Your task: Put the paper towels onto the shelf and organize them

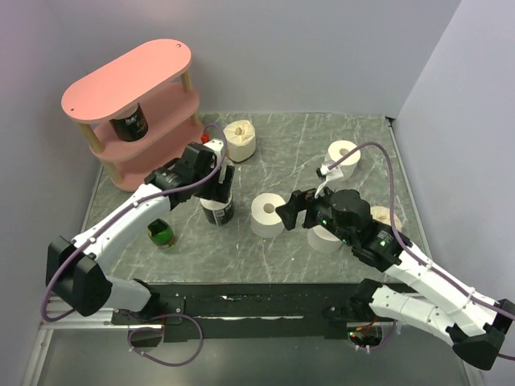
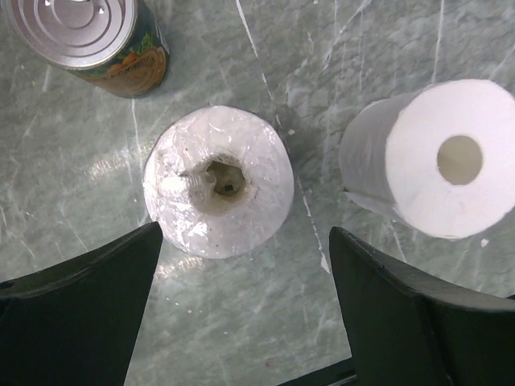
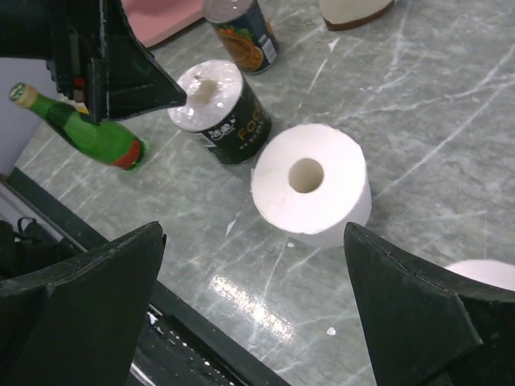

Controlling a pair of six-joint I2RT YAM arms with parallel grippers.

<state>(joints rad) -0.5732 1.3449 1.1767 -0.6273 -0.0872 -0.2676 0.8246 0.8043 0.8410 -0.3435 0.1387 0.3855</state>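
The pink shelf stands at the far left. Several white paper towel rolls stand on the table: one at the centre, one behind it, a cream one near the shelf, and two by my right arm. My right gripper is open and empty just right of the centre roll, its jaws wide apart. My left gripper is open and empty over a dark labelled paper roll with a plastic-covered top. The centre roll also shows in the left wrist view.
A dark labelled paper roll sits on the shelf's middle tier. A green bottle lies left of the covered roll. An orange-labelled can stands beside the covered roll. The table's middle is under my right gripper.
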